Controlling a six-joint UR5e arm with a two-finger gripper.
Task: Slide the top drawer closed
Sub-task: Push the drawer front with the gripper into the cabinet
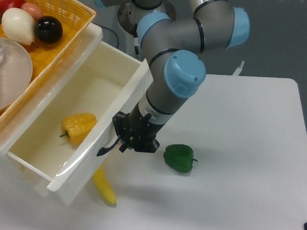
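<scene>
The top drawer (71,112) of the white cabinet stands pulled out toward the lower right, a deep glossy white box with a yellow bell pepper (77,127) lying inside. Its white front panel (104,137) carries a black curved handle (108,146). My gripper (132,137) presses against the outer face of that panel right beside the handle, its black fingers close together. I cannot tell whether the jaws hold the handle or only push on the panel.
A green bell pepper (179,157) lies on the white table (248,158) just right of the gripper. A yellow object (105,187) pokes out below the drawer front. On the cabinet top, a yellow wicker basket (52,33) holds several items.
</scene>
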